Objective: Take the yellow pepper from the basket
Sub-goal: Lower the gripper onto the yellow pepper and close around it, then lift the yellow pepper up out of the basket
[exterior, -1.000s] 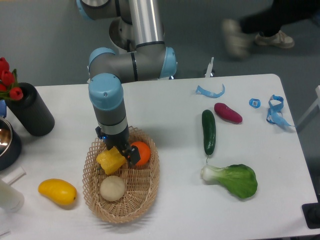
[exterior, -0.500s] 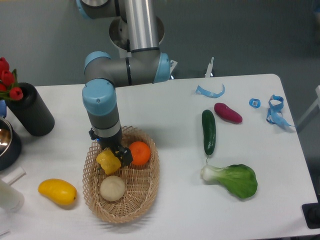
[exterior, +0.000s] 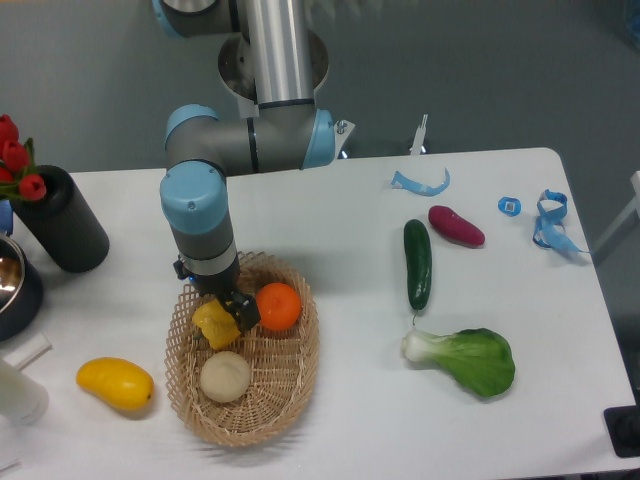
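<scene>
The yellow pepper (exterior: 214, 325) lies in the tan wicker basket (exterior: 290, 390), at its upper left, between an orange (exterior: 278, 306) and a pale beige ball (exterior: 225, 376). My gripper (exterior: 226, 308) reaches straight down into the basket and its dark fingers sit around the pepper's upper right side. The fingers are open around the pepper, which still rests in the basket. The wrist hides the pepper's stem.
A yellow mango (exterior: 115, 384) lies left of the basket. A black vase (exterior: 62, 232) with red tulips and a dark metal bowl (exterior: 14, 285) stand at far left. A cucumber (exterior: 417, 263), purple eggplant (exterior: 456, 225), bok choy (exterior: 465, 358) and blue tape scraps (exterior: 421, 184) lie right.
The arm has shifted left with its fingers open around the pepper; the pepper has barely moved at the basket's upper left. A person at the top right has left view.
</scene>
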### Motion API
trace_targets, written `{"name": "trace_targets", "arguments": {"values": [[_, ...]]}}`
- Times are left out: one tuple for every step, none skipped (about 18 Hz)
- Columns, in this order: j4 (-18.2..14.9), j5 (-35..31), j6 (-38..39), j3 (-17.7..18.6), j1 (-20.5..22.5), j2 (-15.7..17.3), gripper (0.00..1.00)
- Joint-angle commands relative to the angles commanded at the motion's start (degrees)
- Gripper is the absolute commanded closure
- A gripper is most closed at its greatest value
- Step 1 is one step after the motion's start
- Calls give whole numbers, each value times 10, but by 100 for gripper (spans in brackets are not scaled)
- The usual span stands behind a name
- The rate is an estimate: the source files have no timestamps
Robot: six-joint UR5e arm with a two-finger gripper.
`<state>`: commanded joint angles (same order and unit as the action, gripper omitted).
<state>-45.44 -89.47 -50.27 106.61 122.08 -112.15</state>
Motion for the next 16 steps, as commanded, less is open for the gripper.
{"name": "trace_targets", "arguments": {"values": [[0, 1, 1, -1, 0, 0, 12], [0, 1, 0, -1, 0, 0, 22], [0, 0, 0, -2, 0, -1, 33], [0, 1, -1, -2, 0, 0, 42], [0, 1, -1, -3, 0, 0, 50], [0, 1, -1, -4, 0, 1, 57], [0, 1, 0, -6, 0, 0, 64], [1, 2, 0, -6, 0, 0, 68], [1, 3, 0, -9, 2, 3, 68], [1, 6, 0, -13, 3, 4, 68], [1, 9, -1, -18, 4, 5, 68], [1, 13, -1, -25, 5, 7, 68], [1, 18, 0, -34, 7, 8, 68], [1, 18, 1, -45, 11, 8, 68], [1, 18, 2, -56, 12, 9, 68], [1, 19, 2, -68, 16, 12, 68]]}}
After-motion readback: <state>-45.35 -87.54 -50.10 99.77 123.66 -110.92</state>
